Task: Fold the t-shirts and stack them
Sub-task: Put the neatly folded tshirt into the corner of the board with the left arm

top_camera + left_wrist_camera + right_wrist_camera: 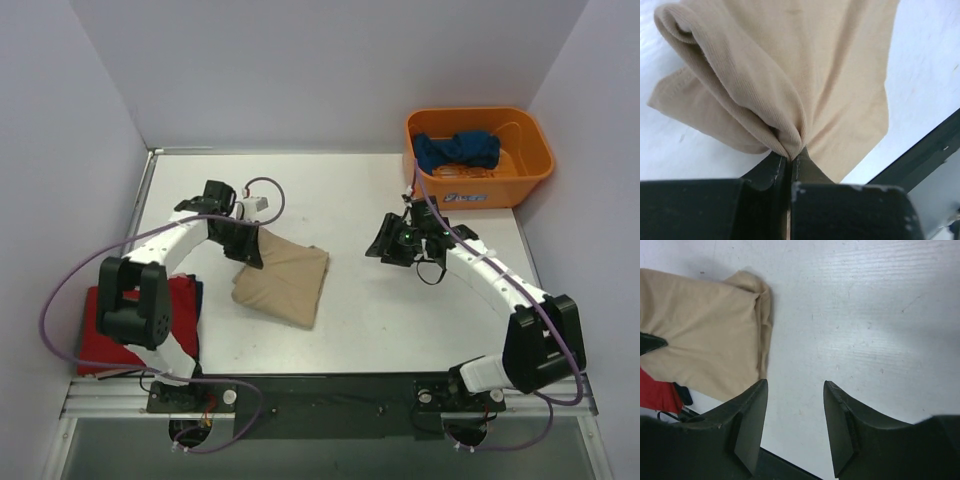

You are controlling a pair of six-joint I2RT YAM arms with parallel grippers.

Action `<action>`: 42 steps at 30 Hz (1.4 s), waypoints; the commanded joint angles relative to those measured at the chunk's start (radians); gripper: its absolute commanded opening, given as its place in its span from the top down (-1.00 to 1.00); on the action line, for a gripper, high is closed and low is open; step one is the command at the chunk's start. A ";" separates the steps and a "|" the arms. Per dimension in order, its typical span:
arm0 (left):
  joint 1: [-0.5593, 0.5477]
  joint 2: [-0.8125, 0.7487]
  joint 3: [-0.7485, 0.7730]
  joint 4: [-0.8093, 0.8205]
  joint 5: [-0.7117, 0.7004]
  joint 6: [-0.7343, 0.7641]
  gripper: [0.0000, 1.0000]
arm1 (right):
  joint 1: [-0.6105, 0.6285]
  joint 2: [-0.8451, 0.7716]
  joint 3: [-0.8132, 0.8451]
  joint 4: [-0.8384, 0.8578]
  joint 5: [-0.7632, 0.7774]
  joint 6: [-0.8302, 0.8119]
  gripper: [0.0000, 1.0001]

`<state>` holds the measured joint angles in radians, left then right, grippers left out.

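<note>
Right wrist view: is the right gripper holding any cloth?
No, the right gripper is open over the table with nothing between its fingers, and the tan t-shirt lies apart from it.

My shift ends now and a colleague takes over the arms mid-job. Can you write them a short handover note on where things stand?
Left gripper: shut on the tan t-shirt, pinching a bunched edge; the shirt lies folded mid-table.
Right gripper: open, empty, above the bare table.
Red t-shirt: near left edge, apparently folded, partly hidden by the left arm.
Dark blue t-shirt: bunched in the orange bin.
Done: red, it seems; tan nearly.
To do: stack tan on red, then fetch, fold and stack blue.
</note>
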<state>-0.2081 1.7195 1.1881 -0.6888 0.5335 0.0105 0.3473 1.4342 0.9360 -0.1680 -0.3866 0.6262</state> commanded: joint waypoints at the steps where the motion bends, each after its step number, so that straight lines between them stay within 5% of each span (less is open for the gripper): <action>1: 0.019 -0.170 0.008 -0.380 -0.191 0.291 1.00 | -0.008 -0.086 -0.045 -0.113 0.061 -0.065 0.11; 12: 0.049 -0.441 0.114 -0.702 -0.621 0.450 1.00 | -0.011 -0.109 -0.046 -0.119 0.058 -0.097 0.11; 26: 0.139 -0.529 0.292 -0.888 -0.983 0.555 1.00 | -0.024 -0.112 -0.048 -0.119 0.054 -0.141 0.11; 31: 0.244 -0.537 0.262 -0.876 -0.971 0.641 1.00 | -0.027 -0.109 -0.054 -0.116 0.045 -0.158 0.11; 42: 0.626 -0.448 0.087 -0.554 -0.834 0.809 1.00 | -0.053 -0.158 -0.100 -0.113 0.037 -0.169 0.10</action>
<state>0.3099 1.2385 1.2976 -1.3350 -0.3489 0.7357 0.3080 1.3231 0.8532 -0.2596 -0.3450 0.4698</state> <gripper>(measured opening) 0.061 0.447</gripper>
